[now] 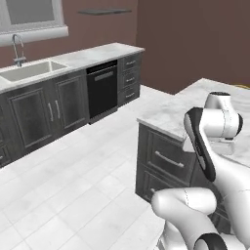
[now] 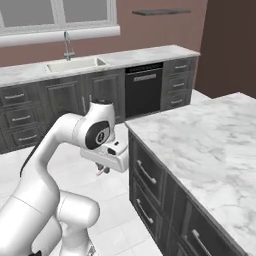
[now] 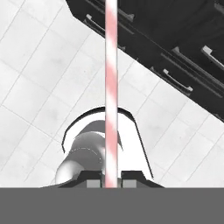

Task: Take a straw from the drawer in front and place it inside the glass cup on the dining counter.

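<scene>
You were looking at a domestic kitchen. The sink (image 2: 75, 64) served as the reference point: it was set into a marble wall counter (image 2: 150, 54), with a curved silver faucet (image 2: 67, 45) behind it and a window (image 2: 60, 12) above it. Dark grey cabinets (image 2: 65, 100) ran below the sink. To its right stood a black dishwasher (image 2: 143, 90), then a stack of narrow drawers (image 2: 178, 82). Across the white tiled floor (image 1: 73, 185) from the sink stood the dining counter (image 2: 210, 145), a marble-topped island with dark drawer fronts. A small shelf (image 2: 161, 11) hung on the brown wall, up and right of the sink.
</scene>
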Available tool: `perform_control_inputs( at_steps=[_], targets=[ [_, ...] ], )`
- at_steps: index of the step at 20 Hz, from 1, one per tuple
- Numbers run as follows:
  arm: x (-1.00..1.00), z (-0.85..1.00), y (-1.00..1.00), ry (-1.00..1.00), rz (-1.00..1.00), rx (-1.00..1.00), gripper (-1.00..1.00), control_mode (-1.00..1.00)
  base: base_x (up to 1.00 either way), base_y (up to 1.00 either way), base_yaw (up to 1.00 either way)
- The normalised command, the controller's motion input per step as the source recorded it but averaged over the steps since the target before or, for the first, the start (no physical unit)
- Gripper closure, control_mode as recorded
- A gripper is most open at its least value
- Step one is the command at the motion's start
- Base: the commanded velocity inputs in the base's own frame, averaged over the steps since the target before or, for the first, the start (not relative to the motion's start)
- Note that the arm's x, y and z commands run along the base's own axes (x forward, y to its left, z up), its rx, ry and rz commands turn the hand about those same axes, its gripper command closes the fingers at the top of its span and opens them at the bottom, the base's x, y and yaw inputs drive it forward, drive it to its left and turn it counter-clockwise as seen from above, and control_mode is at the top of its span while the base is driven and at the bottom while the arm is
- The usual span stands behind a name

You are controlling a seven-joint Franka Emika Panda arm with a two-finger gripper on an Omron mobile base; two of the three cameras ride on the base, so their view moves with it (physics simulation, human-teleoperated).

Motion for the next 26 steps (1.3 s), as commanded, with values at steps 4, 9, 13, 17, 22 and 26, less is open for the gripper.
perform_control_inputs(
  at_steps=[4,9,13,17,22,26],
  targets=[
    [0.0,0.0,0.0,0.0,0.0,0.0,1.0,1.0,1.0,0.62,-0.02],
    [0.0,0.0,0.0,0.0,0.0,0.0,1.0,1.0,0.99,0.59,-0.11],
    [0.0,0.0,0.0,0.0,0.0,0.0,1.0,1.0,1.0,0.42,-0.15],
    [0.0,0.0,0.0,0.0,0.0,0.0,1.0,1.0,1.0,0.52,-0.15],
    [0.0,0.0,0.0,0.0,0.0,0.0,1.0,1.0,1.0,0.26,-0.22],
    [0.0,0.0,0.0,0.0,0.0,0.0,1.0,1.0,0.97,0.0,-0.47]
  ],
)
